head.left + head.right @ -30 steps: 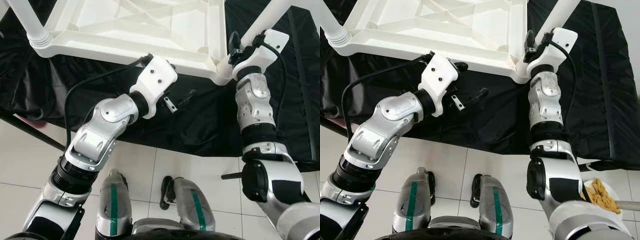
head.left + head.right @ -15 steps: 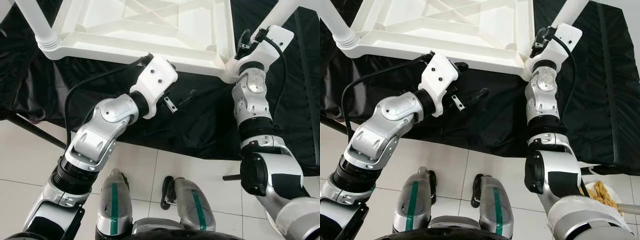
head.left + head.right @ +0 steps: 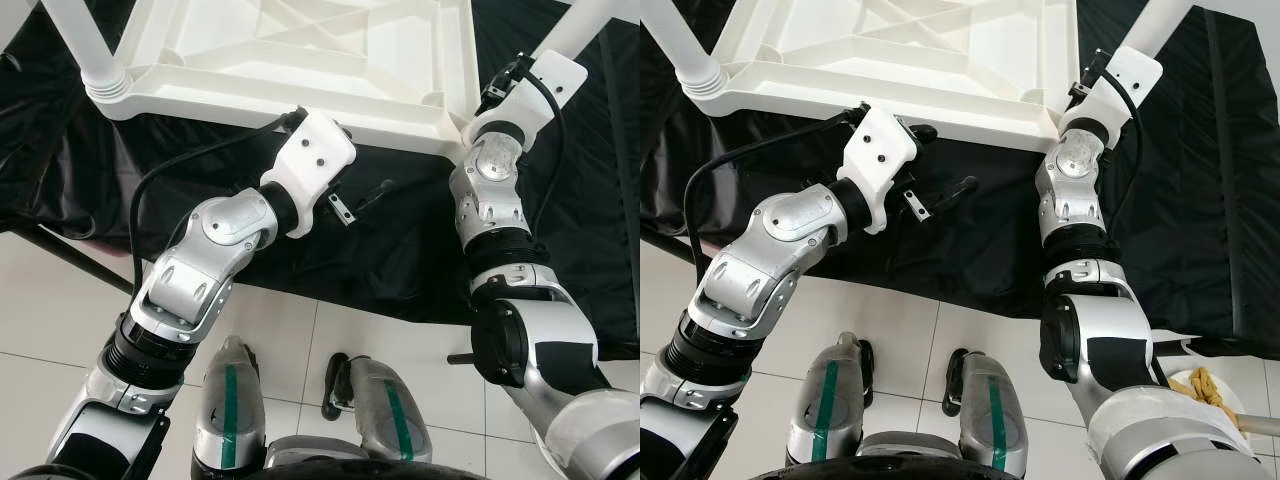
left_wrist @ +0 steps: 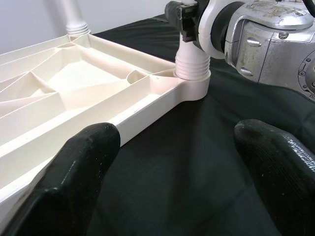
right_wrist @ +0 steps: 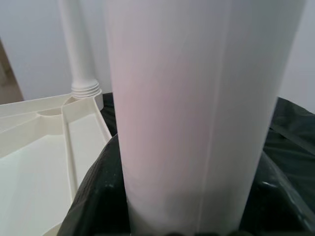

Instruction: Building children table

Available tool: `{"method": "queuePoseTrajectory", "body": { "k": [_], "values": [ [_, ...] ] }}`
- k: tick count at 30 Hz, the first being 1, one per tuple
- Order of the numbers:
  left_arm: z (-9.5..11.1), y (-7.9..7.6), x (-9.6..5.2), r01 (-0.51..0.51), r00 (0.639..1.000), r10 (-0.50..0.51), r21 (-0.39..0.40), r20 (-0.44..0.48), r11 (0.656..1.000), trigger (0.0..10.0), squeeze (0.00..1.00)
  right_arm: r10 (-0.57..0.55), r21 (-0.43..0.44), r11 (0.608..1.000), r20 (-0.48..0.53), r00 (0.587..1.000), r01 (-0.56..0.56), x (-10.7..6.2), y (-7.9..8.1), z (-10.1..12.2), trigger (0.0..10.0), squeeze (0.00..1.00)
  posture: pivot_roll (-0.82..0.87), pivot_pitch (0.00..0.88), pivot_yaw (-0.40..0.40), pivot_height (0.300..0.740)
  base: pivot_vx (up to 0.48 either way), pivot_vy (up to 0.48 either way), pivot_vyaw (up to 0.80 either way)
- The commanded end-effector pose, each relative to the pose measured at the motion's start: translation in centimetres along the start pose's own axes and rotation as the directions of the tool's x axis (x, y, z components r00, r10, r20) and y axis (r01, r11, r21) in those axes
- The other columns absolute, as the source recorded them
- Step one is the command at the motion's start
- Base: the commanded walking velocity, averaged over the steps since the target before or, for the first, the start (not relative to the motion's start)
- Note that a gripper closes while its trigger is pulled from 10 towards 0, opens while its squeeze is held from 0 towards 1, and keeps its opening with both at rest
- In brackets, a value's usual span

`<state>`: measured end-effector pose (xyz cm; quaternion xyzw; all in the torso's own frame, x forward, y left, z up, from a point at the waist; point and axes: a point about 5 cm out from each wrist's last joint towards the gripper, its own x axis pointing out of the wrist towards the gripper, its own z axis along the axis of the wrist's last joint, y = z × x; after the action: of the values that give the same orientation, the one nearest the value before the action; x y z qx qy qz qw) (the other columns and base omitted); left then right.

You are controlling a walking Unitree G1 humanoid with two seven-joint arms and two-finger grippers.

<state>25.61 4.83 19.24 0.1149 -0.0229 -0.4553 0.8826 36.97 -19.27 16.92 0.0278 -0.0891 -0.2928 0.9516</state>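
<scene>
A black cloth (image 3: 400,250) covers the counter, reaching past 12 o'clock. On it lies the white tabletop (image 3: 300,60) upside down, ribs up, filling the span from 10 to 1 o'clock. A white leg (image 3: 85,45) stands in its 10 o'clock corner socket. The right hand (image 3: 505,80) is clenched around another leg (image 5: 197,113) at the 1 o'clock corner. The left hand (image 4: 172,172), fingers spread and released, hovers over the cloth beside the tabletop's near edge.

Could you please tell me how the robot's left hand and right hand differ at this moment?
The left hand is open and holds nothing, hovering over the black cloth; the right hand is closed around a white table leg. Both are beside the upturned white tabletop.
</scene>
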Motion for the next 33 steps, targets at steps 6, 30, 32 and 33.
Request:
{"method": "queuePoseTrajectory", "body": {
  "k": [6, 30, 32, 33],
  "values": [
    [0.5, -0.4, 0.0, 0.027, 0.999, -0.027, 0.002, 0.018, 1.0, 10.0, 0.0, -0.212, -0.086, 0.975, -0.124, 0.969, 0.203, -0.2, -3.8, -3.3, 10.0, 0.0, 0.11, 0.088, -0.064, 0.74, 0.0, 0.0, 0.0],
    [0.6, -0.4, 0.0, 0.03, 0.999, -0.03, -0.001, 0.019, 1.0, 10.0, 0.0, -0.289, -0.043, 0.957, -0.112, 0.951, 0.286, 0.0, -3.9, -2.9, 10.0, 1.0, 0.11, 0.088, -0.059, 0.74, 0.0, 0.0, 0.0],
    [0.6, -0.4, 0.1, 0.031, 0.999, -0.031, -0.002, 0.02, 1.0, 10.0, 0.0, -0.269, -0.031, 0.963, -0.11, 0.957, 0.267, 0.0, -3.7, -2.9, 10.0, 1.0, 0.11, 0.086, -0.059, 0.74, 0.0, 0.0, 0.0],
    [0.6, -0.4, 0.1, 0.031, 0.999, -0.031, -0.002, 0.02, 1.0, 10.0, 0.0, -0.269, -0.031, 0.963, -0.11, 0.957, 0.267, 0.0, -3.7, -2.9, 10.0, 1.0, 0.11, 0.086, -0.059, 0.74, 0.0, 0.0, 0.0]
  ]
}}
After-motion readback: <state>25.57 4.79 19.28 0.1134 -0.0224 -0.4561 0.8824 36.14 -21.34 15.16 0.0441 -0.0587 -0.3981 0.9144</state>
